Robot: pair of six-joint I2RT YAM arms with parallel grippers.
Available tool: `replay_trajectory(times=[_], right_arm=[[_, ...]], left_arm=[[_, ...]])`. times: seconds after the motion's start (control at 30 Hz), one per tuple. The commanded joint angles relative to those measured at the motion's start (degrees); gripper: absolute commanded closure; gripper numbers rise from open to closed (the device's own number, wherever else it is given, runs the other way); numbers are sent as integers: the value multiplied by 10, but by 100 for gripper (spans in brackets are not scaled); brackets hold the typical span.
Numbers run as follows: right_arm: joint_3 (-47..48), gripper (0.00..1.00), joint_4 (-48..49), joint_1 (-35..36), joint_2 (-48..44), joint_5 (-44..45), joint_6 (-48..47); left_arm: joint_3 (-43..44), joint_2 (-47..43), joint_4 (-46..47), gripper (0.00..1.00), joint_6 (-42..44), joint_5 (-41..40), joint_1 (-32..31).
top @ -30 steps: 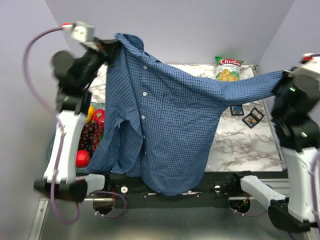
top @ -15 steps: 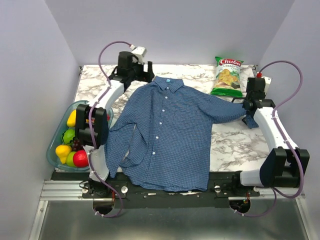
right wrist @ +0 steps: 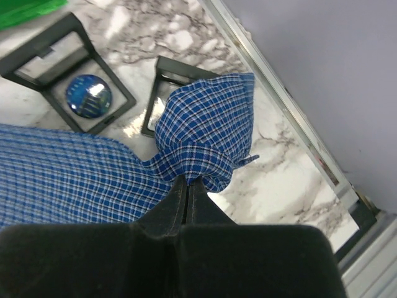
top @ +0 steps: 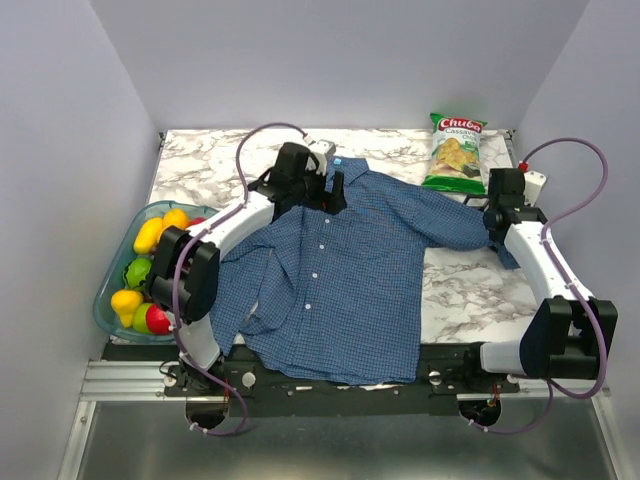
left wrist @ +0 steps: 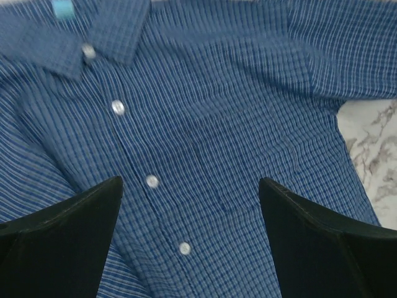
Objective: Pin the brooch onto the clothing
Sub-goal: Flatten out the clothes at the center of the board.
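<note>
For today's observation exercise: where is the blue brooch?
In the right wrist view, upper left: the brooch lies in a black-framed case on the marble table, beside the shirt cuff.

The left arm (top: 225, 225) is stretched forward and bent inward, and the left gripper (left wrist: 189, 186) is held pointing down over the clothing (left wrist: 211, 118) — jaws spread wide. The right arm (top: 540, 255) is extended forward, the right gripper (right wrist: 187, 184) clamped tight on the clothing's sleeve end

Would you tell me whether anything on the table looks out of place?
Yes: the cuff of the shirt, pinched in the right end effector, is bunched over one black display case, partly covering it. The hem also hangs past the near edge of the table.
</note>
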Motion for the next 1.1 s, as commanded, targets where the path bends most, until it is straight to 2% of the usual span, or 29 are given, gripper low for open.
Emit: replay_trajectory(times=[0.0, 0.27, 0.57, 0.7, 1.07], right_arm=[[-2, 99, -42, -2, -2, 56, 32], [1, 99, -89, -2, 4, 92, 48], [15, 99, -102, -2, -1, 92, 40], [12, 99, -102, -2, -6, 95, 36], [1, 99, -135, -2, -16, 107, 51]], left_arm=[[-71, 33, 18, 1, -112, 70, 6], [-142, 85, 22, 1, -146, 26, 7], [-239, 54, 32, 1, -173, -7, 39], [-277, 40, 40, 1, -187, 6, 65], [-273, 22, 35, 1, -184, 6, 69]])
